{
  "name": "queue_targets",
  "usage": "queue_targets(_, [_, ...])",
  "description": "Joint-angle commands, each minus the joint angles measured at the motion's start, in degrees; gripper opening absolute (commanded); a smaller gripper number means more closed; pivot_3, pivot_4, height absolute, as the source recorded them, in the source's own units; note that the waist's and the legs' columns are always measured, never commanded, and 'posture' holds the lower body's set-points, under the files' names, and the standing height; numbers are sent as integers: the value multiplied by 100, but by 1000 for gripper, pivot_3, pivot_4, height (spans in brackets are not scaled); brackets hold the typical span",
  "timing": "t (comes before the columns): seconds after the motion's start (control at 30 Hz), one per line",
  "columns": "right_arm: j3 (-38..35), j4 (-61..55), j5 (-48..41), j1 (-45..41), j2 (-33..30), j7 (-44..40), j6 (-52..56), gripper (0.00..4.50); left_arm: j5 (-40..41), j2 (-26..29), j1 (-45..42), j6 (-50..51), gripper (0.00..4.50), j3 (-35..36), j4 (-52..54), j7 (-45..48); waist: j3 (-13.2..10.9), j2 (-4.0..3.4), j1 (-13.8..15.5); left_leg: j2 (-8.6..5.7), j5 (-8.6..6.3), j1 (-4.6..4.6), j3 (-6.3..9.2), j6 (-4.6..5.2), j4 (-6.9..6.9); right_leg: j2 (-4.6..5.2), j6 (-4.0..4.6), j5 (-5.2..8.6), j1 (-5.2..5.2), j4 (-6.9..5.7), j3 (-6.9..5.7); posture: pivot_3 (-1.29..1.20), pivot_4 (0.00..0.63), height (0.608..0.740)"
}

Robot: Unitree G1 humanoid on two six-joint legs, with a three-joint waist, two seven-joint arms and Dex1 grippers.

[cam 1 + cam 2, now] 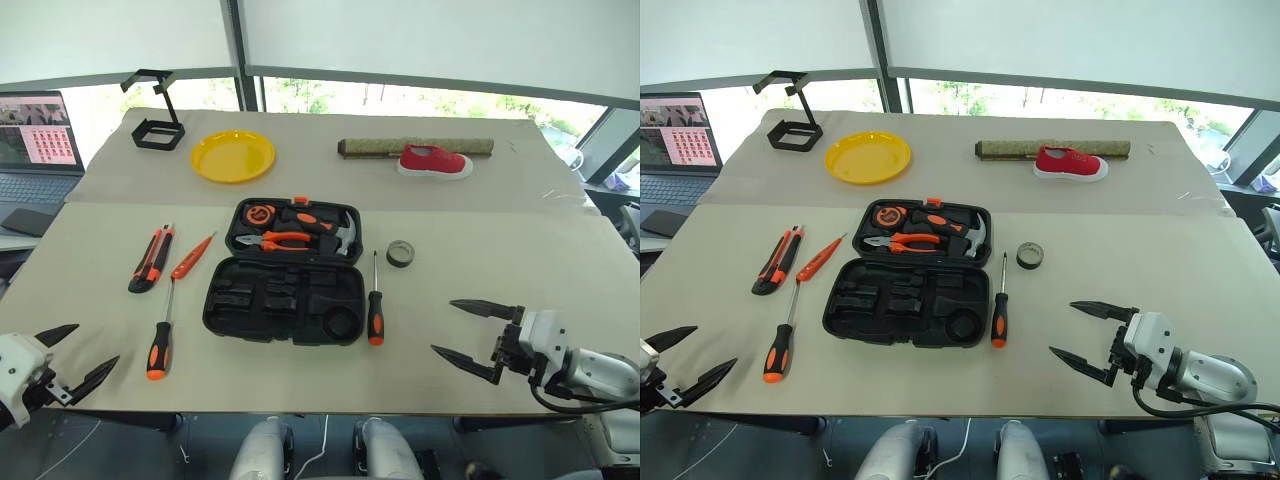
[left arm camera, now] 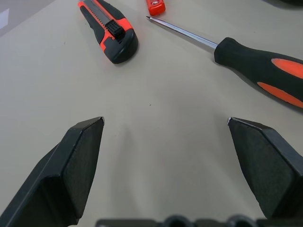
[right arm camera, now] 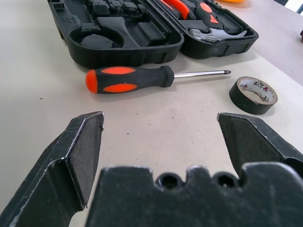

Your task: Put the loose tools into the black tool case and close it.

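Progress: tape measure, pliers and hammer packed | black tool case lies open mid-table | left of it: utility knife, two screwdrivers | right of it: third screwdriver, tape roll | your left gripper and right gripper both gape wide, empty.

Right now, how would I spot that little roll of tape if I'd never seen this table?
Find the open black tool case in the middle of the table. Just off its right side lies a screwdriver, and beyond that screwdriver's tip sits the roll of tape. It is the one small dark ring there, lying flat.
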State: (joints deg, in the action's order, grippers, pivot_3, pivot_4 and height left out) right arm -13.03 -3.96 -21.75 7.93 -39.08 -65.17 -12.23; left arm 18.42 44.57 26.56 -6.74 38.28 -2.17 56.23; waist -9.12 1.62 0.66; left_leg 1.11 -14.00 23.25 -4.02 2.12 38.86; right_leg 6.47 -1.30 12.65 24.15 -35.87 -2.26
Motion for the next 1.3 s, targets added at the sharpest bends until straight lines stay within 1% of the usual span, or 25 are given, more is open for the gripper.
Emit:
queue_targets(0.03, [183, -481, -241, -77, 29, 107, 312, 4450, 471, -109, 11, 486, 4500, 351, 64, -215, 0, 0, 0, 0, 0, 0, 0, 0, 0, 0, 0, 0, 0, 0, 0, 0, 150, 740])
queue_targets(0.07, [422, -845, -355, -150, 178, 281, 618, 4450, 715, -238, 91, 885, 4500, 609, 55, -430, 0, 0, -13, 0, 0, 0, 0, 0, 0, 0, 0, 0, 0, 0, 0, 0, 150, 740])
queue_targets(0.13, [680, -1310, -616, -259, 467, 505, 884, 4450, 953, -418, 263, 1383, 4500, 909, 92, -713, 3, 5, -113, 17, -2, -1, -3, -3, 0, -5, 2, -1, 4, -4, 3, 0, 150, 740])
queue_targets(0.2, [698, -1638, -1251, -320, 863, 355, 692, 4450, 972, -531, 488, 1848, 4500, 1049, 203, -980, 3, 7, -136, 51, -9, -3, -2, -16, 3, -33, 15, 6, 1, -5, 0, 0, 150, 740])
queue_targets(0.27, [743, -1810, -1500, -379, 1033, 346, 768, 4450, 1119, -585, 639, 2491, 4500, 1180, 348, -1291, 2, 5, -133, 56, -11, -5, -2, -20, 2, -43, 19, 8, 2, -7, -2, 0, 150, 740])
queue_targets(0.3, [769, -1810, -1509, -427, 1077, 305, 746, 4450, 1175, -572, 707, 2829, 4500, 1220, 447, -1425, 3, 7, -122, 56, -11, -8, -3, -21, 3, -42, 20, 8, 0, -8, -1, 0, 150, 740])
queue_targets(0.4, [843, -1661, -1472, -597, 1139, -10, 429, 4450, 1677, -563, 784, 3669, 4500, 1429, 958, -1614, 17, 32, -61, 57, -12, -13, -3, -23, 5, -42, 20, 9, 7, -5, -8, 0, 150, 740])
queue_targets(0.47, [850, -1546, -1373, -686, 1174, -143, 255, 4450, 1945, -435, 857, 4419, 4500, 1489, 1322, -1779, 33, 57, -8, 59, -16, -23, -1, -29, 5, -42, 21, 14, 7, -3, -10, 0, 150, 740])
queue_targets(0.63, [908, -1465, -1308, -720, 1177, -243, 153, 4450, 3044, -164, 512, 6059, 4500, 1726, 2219, -2312, 40, 67, 8, 60, -21, -30, -1, -38, 5, -40, 37, 14, 5, -4, -8, 0, 150, 740])
queue_targets(0.73, [999, -1602, -1243, -691, 1192, -134, 194, 4450, 3443, 173, 50, 7016, 4500, 1498, 2593, -2813, 43, 72, 4, 61, -19, -33, -1, -43, 4, -43, 44, 15, 1, -18, -5, 0, 150, 740])
queue_targets(0.77, [1024, -1635, -1223, -696, 1199, -86, 215, 4450, 3532, 238, -290, 7403, 4500, 1343, 2663, -3186, 45, 75, 3, 61, -17, -33, -1, -46, 4, -46, 46, 16, -2, -22, -5, 0, 150, 740])
queue_targets(0.83, [1047, -1654, -1193, -748, 1199, -12, 254, 4450, 3711, 116, -1063, 7982, 4500, 1002, 2834, -3934, 40, 56, 9, 62, -14, -40, -1, -50, 4, -50, 48, 14, -9, -23, -3, 0, 150, 740])
queue_targets(0.9, [1060, -1660, -1187, -784, 1185, 44, 275, 4450, 3761, -3, -1466, 8364, 4500, 825, 2965, -4334, 42, 53, 2, 60, -12, -37, -3, -53, 4, -53, 49, 11, -10, -28, 4, 0, 150, 740])
queue_targets(0.97, [1042, -1610, -1181, -869, 1162, 97, 295, 4450, 3688, -149, -1620, 8691, 4500, 324, 3221, -4560, 45, 61, -47, 64, -11, -38, -3, -59, 0, -69, 53, 8, -7, -32, 13, 0, 150, 740])
queue_targets(1.07, [1030, -1568, -1176, -933, 1136, 153, 304, 4450, 3492, -317, -1697, 8941, 4500, -78, 3315, -4806, 45, 59, -86, 74, -21, -42, -3, -76, -2, -91, 60, 5, -5, -35, 32, 0, 150, 740])
queue_targets(1.13, [1037, -1564, -1176, -937, 1127, 177, 296, 4500, 3320, -341, -1665, 9021, 3982, -196, 3351, -4898, 49, 49, -78, 79, -19, -50, -1, -81, -4, -100, 68, 6, -8, -40, 33, 0, 150, 740])
queue_targets(1.17, [1039, -1561, -1174, -939, 1124, 187, 292, 4500, 3285, -357, -1658, 9032, 3862, -225, 3366, -4908, 53, 40, -72, 81, -18, -51, -1, -82, -6, -102, 70, 6, -8, -41, 33, 0, 150, 740])
queue_targets(1.2, [1040, -1562, -1174, -936, 1118, 190, 282, 4500, 3210, -393, -1656, 9005, 3414, -243, 3387, -4947, 55, 35, -72, 81, -18, -55, -1, -83, -7, -104, 73, 7, -10, -40, 34, 0, 150, 740])
queue_targets(1.23, [1042, -1566, -1175, -935, 1112, 181, 271, 4500, 3177, -409, -1655, 8992, 3142, -251, 3401, -4939, 55, 31, -72, 81, -18, -57, -3, -82, -8, -104, 73, 7, -10, -40, 37, 0, 150, 740])
queue_targets(1.3, [1071, -1604, -1204, -919, 1085, 92, 243, 4500, 3129, -421, -1641, 8962, 2420, -223, 3402, -4865, 56, 28, -62, 81, -18, -58, -7, -82, -9, -104, 73, 8, -9, -38, 43, 0, 150, 740])
